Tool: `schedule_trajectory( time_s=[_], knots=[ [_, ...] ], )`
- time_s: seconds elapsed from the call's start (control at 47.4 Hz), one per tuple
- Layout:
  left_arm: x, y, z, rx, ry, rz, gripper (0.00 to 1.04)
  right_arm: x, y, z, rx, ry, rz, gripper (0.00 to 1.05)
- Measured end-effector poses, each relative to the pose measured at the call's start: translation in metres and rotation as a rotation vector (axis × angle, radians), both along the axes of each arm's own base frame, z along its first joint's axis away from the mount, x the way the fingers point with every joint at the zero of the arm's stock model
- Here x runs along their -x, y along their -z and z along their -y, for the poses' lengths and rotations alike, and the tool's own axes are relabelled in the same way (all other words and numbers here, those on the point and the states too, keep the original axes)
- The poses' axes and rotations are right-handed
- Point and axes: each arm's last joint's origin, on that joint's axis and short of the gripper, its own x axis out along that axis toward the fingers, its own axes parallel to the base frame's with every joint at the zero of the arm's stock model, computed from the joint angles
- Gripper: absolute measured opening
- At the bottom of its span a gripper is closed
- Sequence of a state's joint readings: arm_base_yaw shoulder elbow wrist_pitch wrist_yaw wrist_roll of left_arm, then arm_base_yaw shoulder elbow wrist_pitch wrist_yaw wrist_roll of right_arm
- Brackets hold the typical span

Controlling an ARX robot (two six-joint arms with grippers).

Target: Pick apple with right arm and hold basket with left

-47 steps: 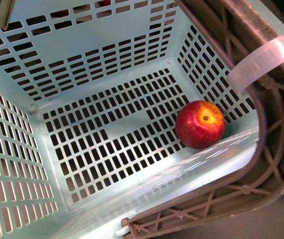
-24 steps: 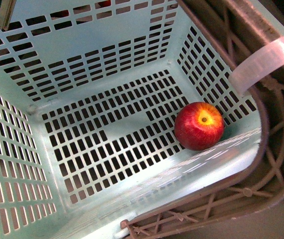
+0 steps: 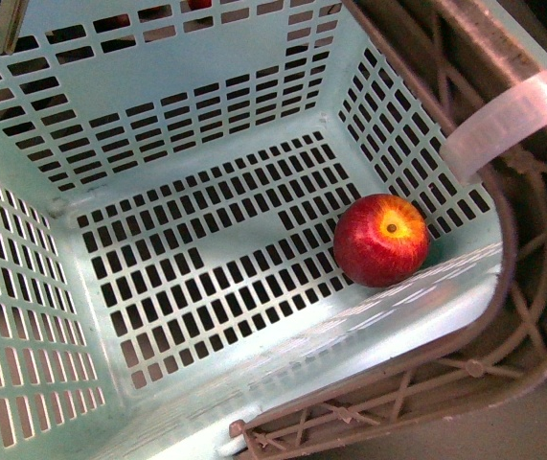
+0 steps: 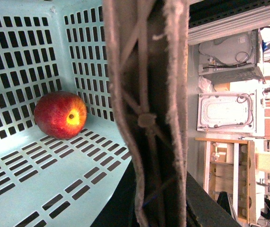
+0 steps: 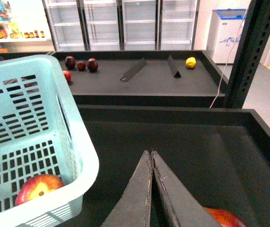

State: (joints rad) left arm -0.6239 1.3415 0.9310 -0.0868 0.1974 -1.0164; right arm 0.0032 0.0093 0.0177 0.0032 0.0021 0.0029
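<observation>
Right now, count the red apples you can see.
2. One apple lies on the basket floor, against the wall by the handle. A second apple, partly out of frame, sits in the dark bin beside the right gripper. Far-shelf fruits may include more.

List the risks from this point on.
1. The right end effector is shut, and a red fruit shows only partly beside it at the picture's edge. Coming down shut would likely shove the fruit away rather than grasp it.
2. The apple lies loose on the floor of the basket, near the handle. A tilt may set it rolling.
</observation>
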Motion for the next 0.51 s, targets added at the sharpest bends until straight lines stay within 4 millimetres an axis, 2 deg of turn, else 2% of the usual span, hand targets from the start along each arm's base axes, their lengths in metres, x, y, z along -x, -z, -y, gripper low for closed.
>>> schedule_trajectory(
  time_s=[0.084,0.401,0.464,0.506],
  knots=[
    [0.0001,0.0,0.0001,0.004,0.001,-0.004,0.08,0.0001,-0.0001,0.0,0.0,0.0,0.002,0.04],
    [0.0,0.0,0.0,0.002,0.0,-0.002,0.08,0.0002,-0.0001,0.0,0.0,0.0,0.002,0.56],
    [0.0,0.0,0.0,0.002,0.0,-0.002,0.08,0.0002,-0.0001,0.0,0.0,0.0,0.002,0.72],
    [0.0,0.0,0.0,0.002,0.0,-0.002,0.08,0.0002,-0.0001,0.0,0.0,0.0,0.002,0.79]
  ],
)
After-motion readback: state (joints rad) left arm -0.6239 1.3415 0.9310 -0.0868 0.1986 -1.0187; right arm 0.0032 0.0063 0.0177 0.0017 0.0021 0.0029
